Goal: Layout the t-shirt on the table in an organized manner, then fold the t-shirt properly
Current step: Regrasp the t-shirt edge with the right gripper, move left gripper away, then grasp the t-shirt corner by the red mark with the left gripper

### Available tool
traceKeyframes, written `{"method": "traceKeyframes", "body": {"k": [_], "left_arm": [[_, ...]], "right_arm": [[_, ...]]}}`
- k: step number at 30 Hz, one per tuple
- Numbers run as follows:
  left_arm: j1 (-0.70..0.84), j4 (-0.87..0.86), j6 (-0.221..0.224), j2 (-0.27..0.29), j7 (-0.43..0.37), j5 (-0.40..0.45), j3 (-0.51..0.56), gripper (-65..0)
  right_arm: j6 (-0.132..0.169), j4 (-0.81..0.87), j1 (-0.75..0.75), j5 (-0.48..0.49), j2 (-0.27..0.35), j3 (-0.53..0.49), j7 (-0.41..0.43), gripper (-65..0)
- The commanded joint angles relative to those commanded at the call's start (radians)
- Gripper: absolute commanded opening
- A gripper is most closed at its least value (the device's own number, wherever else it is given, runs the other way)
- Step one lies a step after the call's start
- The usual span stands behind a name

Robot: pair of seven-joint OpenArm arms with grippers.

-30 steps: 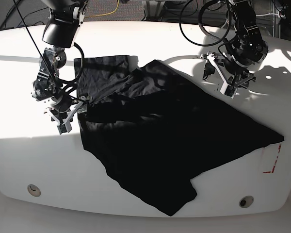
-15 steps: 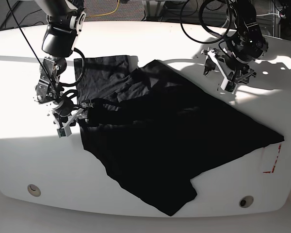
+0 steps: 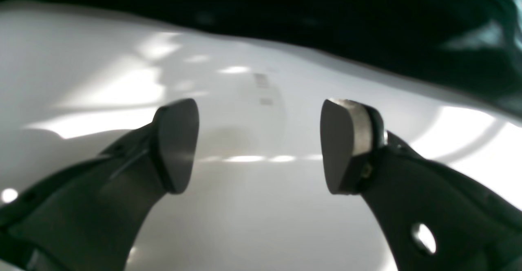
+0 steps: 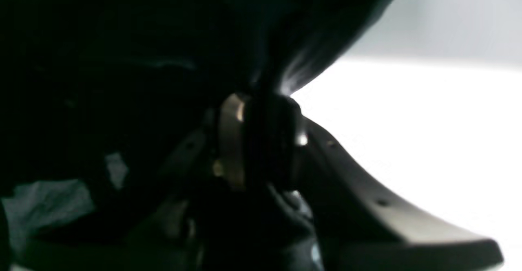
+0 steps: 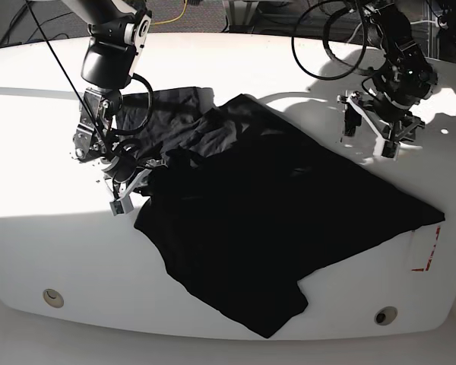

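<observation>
Under bunched t-shirt (image 4: pixel 122 59), right hand (image 4: pixel 261 140) half-hidden

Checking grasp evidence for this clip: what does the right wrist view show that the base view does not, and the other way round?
Only the right wrist view shows the right gripper closed tight on a bunched fold of the t-shirt, fabric pinched between its fingertips. Only the base view shows the whole t-shirt spread crumpled over the table, the left gripper open and apart from the cloth, and the red dashed mark. Both show black fabric at the right gripper on the white table.
</observation>
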Motion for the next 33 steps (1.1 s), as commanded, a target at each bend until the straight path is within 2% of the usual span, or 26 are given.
{"method": "traceKeyframes", "body": {"k": [4,7,14,17,25,31,33], "left_arm": [[-0.104,-0.083,0.000,-0.034,0.000,0.025,-0.126,-21.7],[-0.178,-0.169,0.000,-0.074,0.000,0.040,-0.164,-21.7],[-0.338,-0.382,0.000,-0.184,-0.006,0.038,-0.245,-21.7],[-0.410,-0.489,0.000,-0.235,-0.034,0.038,-0.275,-21.7],[-0.542,-0.790,0.000,-0.342,-0.203,0.038,-0.275,-21.2],[-0.624,-1.045,0.000,-0.413,-0.350,0.037,-0.215,-21.2],[-0.658,-1.143,0.027,-0.434,-0.417,0.035,-0.201,-21.1]], "right_arm": [[0.000,0.000,0.000,-0.005,0.002,0.000,0.000,-62.3],[0.000,0.002,0.000,-0.006,0.003,0.000,0.000,-65.0],[0.000,0.002,-0.003,-0.005,0.005,0.000,-0.002,-65.0],[0.000,0.003,-0.005,-0.003,0.005,0.000,-0.002,-65.0],[0.000,0.049,-0.015,-0.003,0.003,0.000,-0.003,-65.0],[0.000,0.104,-0.041,-0.002,0.003,0.000,-0.005,-65.0],[0.000,0.124,-0.049,-0.002,0.002,0.000,-0.009,-65.0]]}}
